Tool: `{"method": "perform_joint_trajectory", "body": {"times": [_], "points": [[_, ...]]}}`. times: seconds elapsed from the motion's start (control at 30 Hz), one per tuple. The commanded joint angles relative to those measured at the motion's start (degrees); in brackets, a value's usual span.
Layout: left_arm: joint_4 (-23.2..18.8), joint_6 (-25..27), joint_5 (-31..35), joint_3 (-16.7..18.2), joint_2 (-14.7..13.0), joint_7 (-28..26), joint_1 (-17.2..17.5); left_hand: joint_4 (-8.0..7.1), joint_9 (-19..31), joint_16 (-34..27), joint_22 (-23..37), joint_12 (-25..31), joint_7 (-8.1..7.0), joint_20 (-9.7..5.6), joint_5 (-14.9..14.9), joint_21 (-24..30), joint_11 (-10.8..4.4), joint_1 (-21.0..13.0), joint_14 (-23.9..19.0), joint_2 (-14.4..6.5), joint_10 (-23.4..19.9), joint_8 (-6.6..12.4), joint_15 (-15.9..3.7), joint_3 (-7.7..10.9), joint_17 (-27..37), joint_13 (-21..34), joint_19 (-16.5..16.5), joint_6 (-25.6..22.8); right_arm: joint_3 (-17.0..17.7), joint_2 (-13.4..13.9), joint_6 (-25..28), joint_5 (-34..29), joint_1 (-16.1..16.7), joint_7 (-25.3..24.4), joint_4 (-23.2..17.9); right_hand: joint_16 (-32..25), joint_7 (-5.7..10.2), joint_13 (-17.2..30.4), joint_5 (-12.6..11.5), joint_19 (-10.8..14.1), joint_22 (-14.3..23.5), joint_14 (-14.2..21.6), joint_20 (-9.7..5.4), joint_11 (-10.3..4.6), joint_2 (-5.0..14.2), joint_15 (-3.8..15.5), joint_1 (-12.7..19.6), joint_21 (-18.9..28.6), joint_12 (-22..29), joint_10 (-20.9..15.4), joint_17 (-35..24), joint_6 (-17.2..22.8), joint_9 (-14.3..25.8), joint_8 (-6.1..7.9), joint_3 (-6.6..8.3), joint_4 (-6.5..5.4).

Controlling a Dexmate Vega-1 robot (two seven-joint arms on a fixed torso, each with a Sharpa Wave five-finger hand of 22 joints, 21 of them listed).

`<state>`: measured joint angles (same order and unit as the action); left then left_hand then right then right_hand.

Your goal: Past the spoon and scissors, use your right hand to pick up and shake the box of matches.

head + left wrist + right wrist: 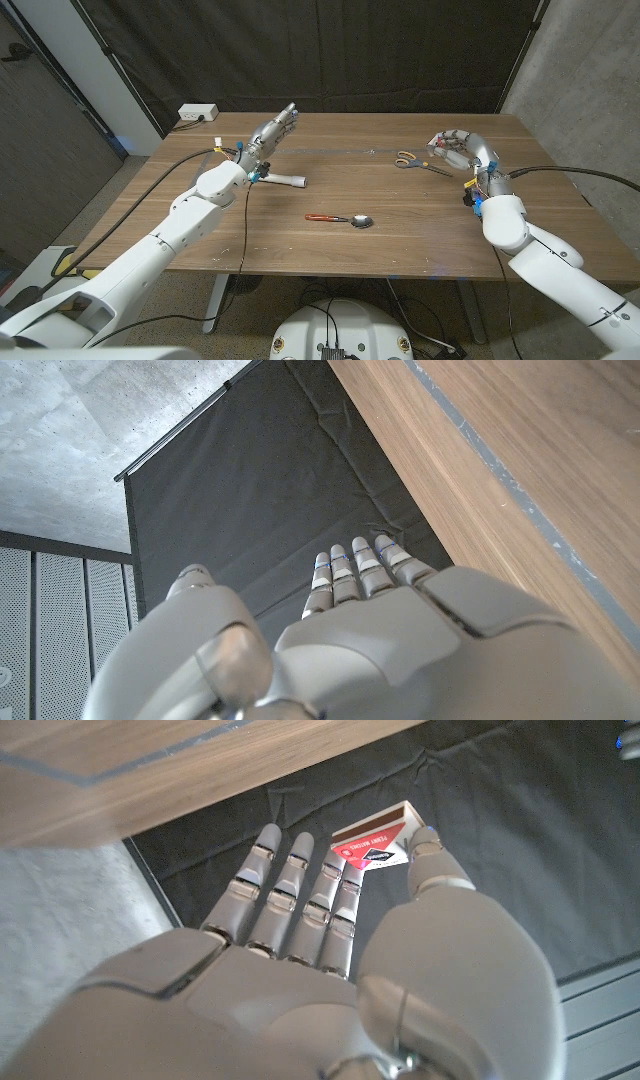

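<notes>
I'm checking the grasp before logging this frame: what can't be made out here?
- Head view: the box of matches is hidden inside the right hand.
- Right wrist view: the fingers cover the box's lower part, and its label print is too small to read.

White arms [150, 250], grey hands — black cables [160, 180]

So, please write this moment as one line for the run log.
right hand: holds matchbox, lifted | left hand: open | spoon, scissors: on table
</notes>
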<state>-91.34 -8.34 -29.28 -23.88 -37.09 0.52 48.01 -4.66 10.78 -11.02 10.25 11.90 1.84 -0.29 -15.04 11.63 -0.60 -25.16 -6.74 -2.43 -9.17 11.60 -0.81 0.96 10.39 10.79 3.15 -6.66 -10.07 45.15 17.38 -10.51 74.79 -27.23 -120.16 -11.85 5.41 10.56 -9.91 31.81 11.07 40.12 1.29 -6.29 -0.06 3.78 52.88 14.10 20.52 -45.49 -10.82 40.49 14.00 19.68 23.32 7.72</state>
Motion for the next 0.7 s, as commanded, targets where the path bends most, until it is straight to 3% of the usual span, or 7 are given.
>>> {"method": "perform_joint_trajectory", "body": {"times": [0.03, 0.27, 0.33, 0.37, 0.4, 0.47, 0.7], "points": [[1.21, -0.58, -1.63, 0.77, -0.58, 1.68, 0.01, -0.02, 0.13, 0.07, 0.22, -0.16, 0.26, 0.08, 0.12, -0.07, -0.06, -0.3, -0.44, 0.17, -0.53, -0.01, 0.0, -0.35, 0.2, 0.26, -0.01, -0.61, -12.56, 8.01, 10.87, -15.33, -9.5, 5.11, -2.62, -0.1, 6.09, 0.19, -0.16, -0.84, 0.09, -0.3, -0.6, -5.34, 4.81, 7.83, 2.78, -0.45, -0.2, -5.16, -0.45, 5.45, 0.64, -0.04, -0.45, 0.02], [2.57, -2.04, -2.57, 1.38, -0.49, 2.66, 0.11, -0.03, 0.13, 0.05, 0.22, -0.17, 0.25, 0.06, 0.16, -0.05, 0.04, -0.33, -0.5, 0.13, -0.54, -0.02, -0.04, -0.4, 0.2, 0.26, 0.02, -0.61, -14.29, 9.82, 12.23, -15.14, -11.83, 11.62, -3.74, -0.08, 6.35, 0.21, -0.13, -0.92, 0.1, -0.46, -0.57, -5.43, 4.91, 8.03, 2.86, -0.49, -0.38, -5.05, -0.5, 5.51, 0.7, -0.09, -0.65, 0.07], [3.18, -2.48, -2.92, 1.5, -0.45, 3.16, 0.11, -0.03, 0.13, 0.05, 0.22, -0.16, 0.23, 0.04, 0.17, -0.05, 0.0, -0.34, -0.48, 0.12, -0.57, -0.02, -0.02, -0.41, 0.2, 0.26, 0.03, -0.61, -10.53, 7.54, 8.38, -7.91, -10.16, 10.8, -2.62, -0.01, 6.37, 0.21, -0.14, -0.58, 0.11, -0.34, -0.49, -5.3, 4.95, 7.91, 2.78, -0.37, -0.36, -5.33, -0.38, 5.74, 0.67, -0.06, -0.63, 0.03], [3.2, -2.51, -2.93, 1.49, -0.45, 3.18, 0.11, -0.03, 0.13, 0.04, 0.22, -0.17, 0.22, 0.03, 0.17, -0.05, 0.0, -0.35, -0.51, 0.11, -0.55, -0.01, 0.01, -0.42, 0.2, 0.26, 0.02, -0.64, -10.49, 7.6, 8.13, -7.66, -10.14, 10.69, -2.57, 0.01, 6.22, 0.21, -0.12, -0.34, 0.11, -0.22, -0.43, -5.2, 4.89, 7.77, 2.64, -0.28, -0.33, -5.56, -0.31, 5.92, 0.66, -0.03, -0.7, -0.02], [3.58, -2.66, -3.0, 1.46, -0.44, 3.49, 0.0, -0.03, 0.13, 0.04, 0.22, -0.19, 0.23, 0.05, 0.18, -0.04, 0.0, -0.36, -0.53, 0.1, -0.51, 0.0, 0.04, -0.43, 0.2, 0.26, 0.04, -0.66, -6.88, 4.74, 3.43, -0.12, -8.7, 10.6, -0.55, -0.02, 6.11, 0.21, -0.11, -0.22, 0.11, -0.01, -0.37, -5.15, 4.91, 7.67, 2.46, -0.24, -0.32, -5.72, -0.28, 6.25, 0.65, 0.06, -0.75, -0.13], [3.9, -2.76, -3.03, 1.41, -0.35, 3.6, -0.09, -0.03, 0.13, 0.04, 0.22, -0.16, 0.21, 0.05, 0.19, -0.05, -0.09, -0.37, -0.52, 0.09, -0.57, -0.01, -0.03, -0.45, 0.2, 0.26, 0.02, -0.67, -3.71, 1.8, -3.13, 8.68, -7.76, 11.73, 2.93, -0.1, 5.95, 0.21, -0.1, 0.08, 0.1, 0.47, -0.35, -4.94, 4.88, 7.47, 1.96, -0.15, -0.23, -6.27, -0.2, 6.84, 0.62, 0.21, -0.93, -0.4], [5.63, -3.66, -3.08, 1.18, -0.08, 4.63, -0.58, -0.03, 0.13, -0.05, 0.22, -0.12, 0.19, 0.09, 0.22, -0.01, -0.05, -0.41, -0.76, 0.04, -0.71, 0.04, -0.05, -0.49, 0.19, 0.26, 0.08, -0.82, 0.67, -4.94, -18.19, 27.3, -6.58, 15.47, 11.57, -0.19, 5.66, 0.19, -0.28, 0.47, 0.12, 2.16, -0.88, -4.81, 4.57, 7.2, 1.78, -0.06, -0.05, -7.69, 0.23, 8.05, 0.51, 0.44, -0.9, -0.21]]}}
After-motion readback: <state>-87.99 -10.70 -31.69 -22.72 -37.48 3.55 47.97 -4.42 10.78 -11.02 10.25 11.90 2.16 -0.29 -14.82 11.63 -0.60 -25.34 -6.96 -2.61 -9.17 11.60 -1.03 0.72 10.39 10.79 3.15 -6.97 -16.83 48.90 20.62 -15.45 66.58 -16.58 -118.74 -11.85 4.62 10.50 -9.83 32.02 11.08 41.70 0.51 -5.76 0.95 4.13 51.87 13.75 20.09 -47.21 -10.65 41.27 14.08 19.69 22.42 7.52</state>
